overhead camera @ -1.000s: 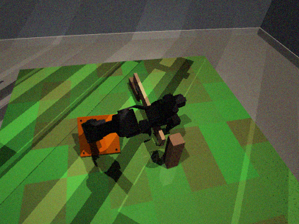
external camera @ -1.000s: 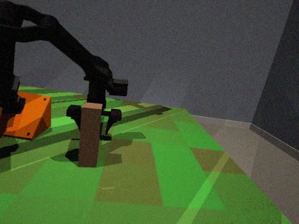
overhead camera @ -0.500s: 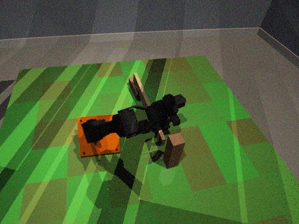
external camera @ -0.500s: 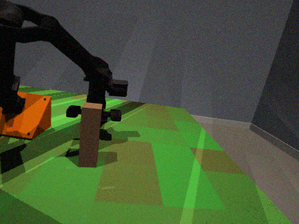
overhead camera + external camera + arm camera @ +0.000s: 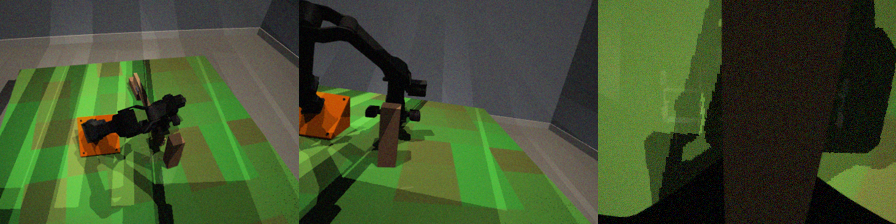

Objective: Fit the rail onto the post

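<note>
The long wooden rail runs from the low footboard block at the back toward the post, passing under the arm. Its far end is at the block's bracket; exact seating is too small to tell. The short wooden post stands upright, just in front of the gripper. My gripper points down and is shut on the rail near its near end, a finger on each side. The arm and post hide the rail's near end, its holes and the pegs, so its height and any gap to the post cannot be told.
The arm's base stands on an orange plate to the left of the rail. The arm reaches over the rail from there. Strong shadows and a green and brown patchwork pattern cover the table.
</note>
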Controlling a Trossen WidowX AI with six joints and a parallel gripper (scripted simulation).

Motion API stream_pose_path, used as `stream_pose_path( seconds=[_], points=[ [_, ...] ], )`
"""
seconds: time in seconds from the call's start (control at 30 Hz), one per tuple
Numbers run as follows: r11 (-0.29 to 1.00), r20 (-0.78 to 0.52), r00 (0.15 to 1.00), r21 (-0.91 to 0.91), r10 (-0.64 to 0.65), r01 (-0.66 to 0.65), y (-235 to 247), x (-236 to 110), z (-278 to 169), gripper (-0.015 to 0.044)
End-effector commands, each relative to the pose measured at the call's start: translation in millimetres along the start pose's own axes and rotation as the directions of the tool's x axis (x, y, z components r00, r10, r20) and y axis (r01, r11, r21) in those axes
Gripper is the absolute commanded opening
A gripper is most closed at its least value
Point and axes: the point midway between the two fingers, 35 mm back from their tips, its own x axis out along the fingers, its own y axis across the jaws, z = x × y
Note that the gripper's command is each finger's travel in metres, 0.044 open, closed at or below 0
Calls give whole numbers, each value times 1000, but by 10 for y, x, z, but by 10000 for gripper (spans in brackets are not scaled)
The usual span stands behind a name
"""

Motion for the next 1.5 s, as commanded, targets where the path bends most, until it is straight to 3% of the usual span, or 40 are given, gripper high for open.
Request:
stream_pose_path(
  seconds=[0.0,1.47],
  points=[
    [1000,-5,1000,-2,0,0,0,6,-6,0],
    [1000,-4,1000,-2,0,0,-16,-218,5,0]
  ],
)
